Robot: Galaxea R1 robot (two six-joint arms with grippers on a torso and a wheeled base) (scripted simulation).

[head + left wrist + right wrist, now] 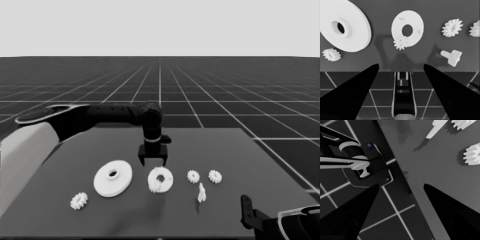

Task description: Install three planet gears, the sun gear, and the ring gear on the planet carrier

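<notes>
The left gripper (153, 161) hangs with fingers spread wide just behind the smaller round part (160, 179), where 1 gear (400, 42) sits on its rim.

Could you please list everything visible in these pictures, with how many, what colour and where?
Larger round part: one, white, left of the table's middle.
Smaller round part: one, white, at the middle, just in front of the left gripper.
Gears: four, white; one on the smaller round part's near edge, two to its right, one at the near left.
Thin white piece: one, near the two right gears.
Table: one, dark.
Left gripper: black, open, above the table just behind the smaller round part.
Right gripper: black, open, parked at the near right corner.
</notes>
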